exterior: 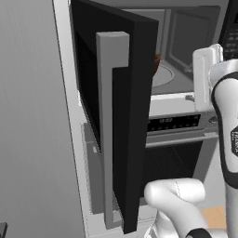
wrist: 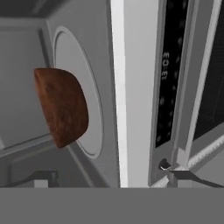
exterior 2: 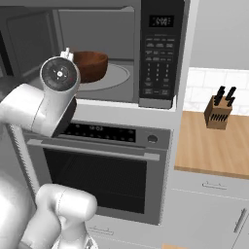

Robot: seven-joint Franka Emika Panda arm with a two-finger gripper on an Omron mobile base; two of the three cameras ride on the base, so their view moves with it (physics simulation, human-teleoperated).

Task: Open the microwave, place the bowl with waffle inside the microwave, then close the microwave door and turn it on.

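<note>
The microwave stands open, and its black door with the grey bar handle is swung out to the left. The reddish-brown bowl sits on the round turntable inside the grey cavity. It shows as a sliver past the door's edge and as a brown dome in the hand view. My gripper is open and empty, just outside the cavity's front, clear of the bowl. The waffle is hidden.
The black keypad strip runs down the microwave's right side. Below is the steel oven with a horizontal handle. A wooden counter with a knife block lies to the right. A grey cabinet wall stands left of the door.
</note>
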